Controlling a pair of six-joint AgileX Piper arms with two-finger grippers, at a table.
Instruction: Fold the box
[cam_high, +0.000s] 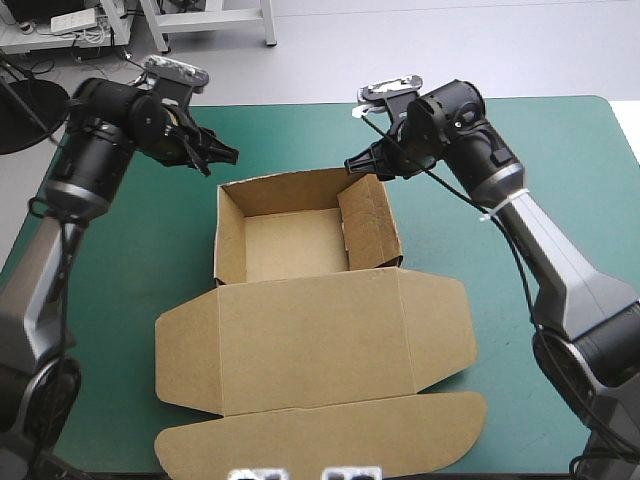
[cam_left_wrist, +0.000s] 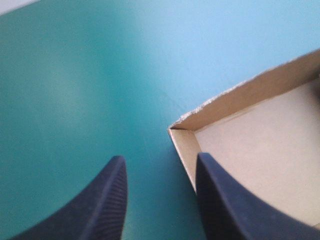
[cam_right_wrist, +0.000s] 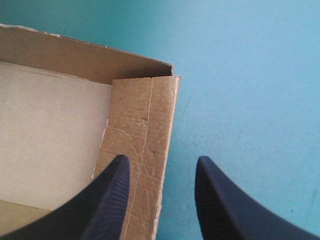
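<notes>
Now the box (cam_high: 290, 245) sits mid-worktop (cam_high: 540, 170), an open tray, lid (cam_high: 320, 340) flat toward the near edge. Left gripper (cam_high: 228, 156) and right gripper (cam_high: 352, 163) hang released over its far corners. Board seems light, stiff; grasp a wall (cam_high: 372, 222) by its rim.

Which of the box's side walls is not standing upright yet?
The right wall, below the right gripper: it slants inward over the floor, showing a broad face. The left wall and far wall stand upright.

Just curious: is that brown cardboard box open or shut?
Open. The brown cardboard box is a tray with walls raised and nothing inside; its lid lies flat on the teal-green table cover.
</notes>
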